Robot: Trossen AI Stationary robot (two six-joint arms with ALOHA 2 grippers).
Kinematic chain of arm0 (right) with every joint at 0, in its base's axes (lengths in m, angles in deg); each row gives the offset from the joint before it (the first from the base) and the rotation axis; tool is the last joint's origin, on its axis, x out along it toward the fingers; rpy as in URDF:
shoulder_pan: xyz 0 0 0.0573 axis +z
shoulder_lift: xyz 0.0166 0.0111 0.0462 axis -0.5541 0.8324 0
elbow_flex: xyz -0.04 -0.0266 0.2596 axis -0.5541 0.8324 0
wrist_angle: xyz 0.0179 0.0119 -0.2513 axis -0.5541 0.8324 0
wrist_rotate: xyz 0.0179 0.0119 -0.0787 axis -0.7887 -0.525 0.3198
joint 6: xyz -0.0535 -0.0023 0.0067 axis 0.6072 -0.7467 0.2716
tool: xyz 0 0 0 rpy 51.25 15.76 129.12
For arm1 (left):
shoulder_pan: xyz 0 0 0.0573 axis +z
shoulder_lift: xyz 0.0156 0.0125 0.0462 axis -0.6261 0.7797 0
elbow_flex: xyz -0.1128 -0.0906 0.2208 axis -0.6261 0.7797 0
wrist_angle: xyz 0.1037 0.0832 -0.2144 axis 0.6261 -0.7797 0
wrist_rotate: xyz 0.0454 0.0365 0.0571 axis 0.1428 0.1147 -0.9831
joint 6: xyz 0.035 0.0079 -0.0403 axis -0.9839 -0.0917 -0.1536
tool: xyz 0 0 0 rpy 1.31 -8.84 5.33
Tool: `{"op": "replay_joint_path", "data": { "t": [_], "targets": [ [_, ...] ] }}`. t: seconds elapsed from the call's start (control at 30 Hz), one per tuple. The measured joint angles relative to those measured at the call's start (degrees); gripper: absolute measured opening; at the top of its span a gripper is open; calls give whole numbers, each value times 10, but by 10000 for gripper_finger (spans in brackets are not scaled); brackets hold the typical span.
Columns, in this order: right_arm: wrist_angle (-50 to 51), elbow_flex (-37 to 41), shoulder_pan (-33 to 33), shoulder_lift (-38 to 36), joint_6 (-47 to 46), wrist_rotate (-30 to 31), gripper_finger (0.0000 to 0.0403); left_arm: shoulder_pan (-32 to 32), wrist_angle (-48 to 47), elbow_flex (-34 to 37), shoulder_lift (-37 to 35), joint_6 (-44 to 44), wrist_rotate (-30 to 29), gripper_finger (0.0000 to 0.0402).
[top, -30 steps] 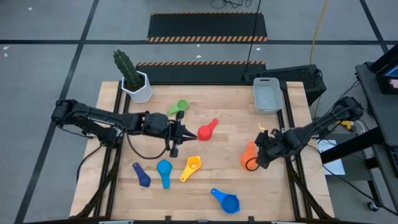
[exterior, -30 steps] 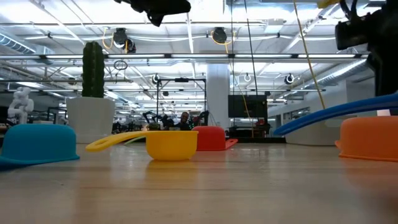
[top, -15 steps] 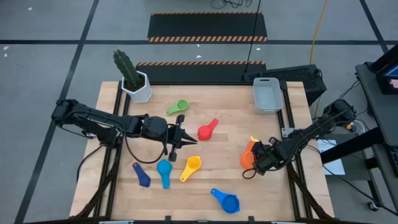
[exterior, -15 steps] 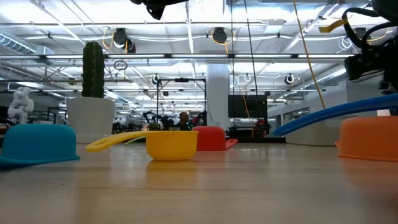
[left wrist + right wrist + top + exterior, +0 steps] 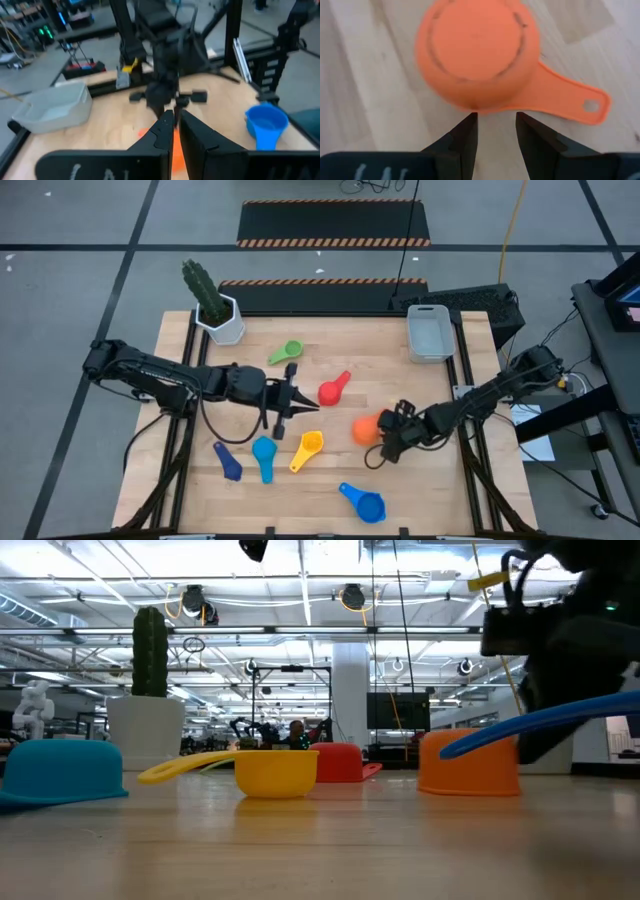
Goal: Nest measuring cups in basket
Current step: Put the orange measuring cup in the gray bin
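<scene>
Inspecting the surface (image 5: 330,480): the orange measuring cup (image 5: 365,429) lies upside down, rim on the wood, right of centre and well short of the basket (image 5: 430,333), which stands at the far right corner and holds nothing that can be seen. The right tool (image 5: 388,442) sits low, just beside the cup on its right-edge side. In the right wrist view its fingers (image 5: 465,137) stand apart with nothing between them, their tips just short of the cup's rim (image 5: 477,52). The cup's flat handle (image 5: 570,102) runs out sideways across the tool's line of approach, not towards it, so the tool faces the round bowl, not the handle.

Judgement: the right arm is plainly the nearer one for this cup and for the basket. The coming grasp turns on the handle's axis; the tool would need to turn or shift sideways to take the handle, or drop a finger over the bowl's edge.

The left tool (image 5: 300,406) hovers near the surface's middle, just beside the red cup (image 5: 331,391), its fingers (image 5: 162,132) pressed nearly together and gripping nothing visible.

The green cup (image 5: 288,351) lies towards the far edge. The yellow cup (image 5: 309,448), light blue cup (image 5: 264,452), dark blue cup (image 5: 227,459) and blue cup (image 5: 365,502) lie towards the near edge. No cup is nested yet.
</scene>
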Motion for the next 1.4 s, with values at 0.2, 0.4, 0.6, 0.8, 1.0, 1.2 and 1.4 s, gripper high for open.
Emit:
{"op": "replay_joint_path", "data": {
  "t": [0.2,0.4,0.6,0.8,1.0,1.2,1.4],
  "targets": [
    [-2,-3,-16,-21,20,-74,128,-2,32,0,0,-2,0,38],
    [101,-12,-16,-61,13,-67,128,-3,68,1,29,7,0,88],
    [164,-12,-38,-83,3,-14,128,-3,107,-39,111,7,0,149],
    [165,-12,-89,-85,30,20,128,-12,-48,-151,206,-3,1,176],
    [186,-12,-109,-84,47,19,128,-28,-160,-249,280,-2,3,177],
    [150,15,-100,-86,47,17,128,-43,-167,-260,316,-2,8,177],
    [99,63,-101,-86,-8,-3,128,-53,-165,-259,362,7,34,177]
  ]
}}
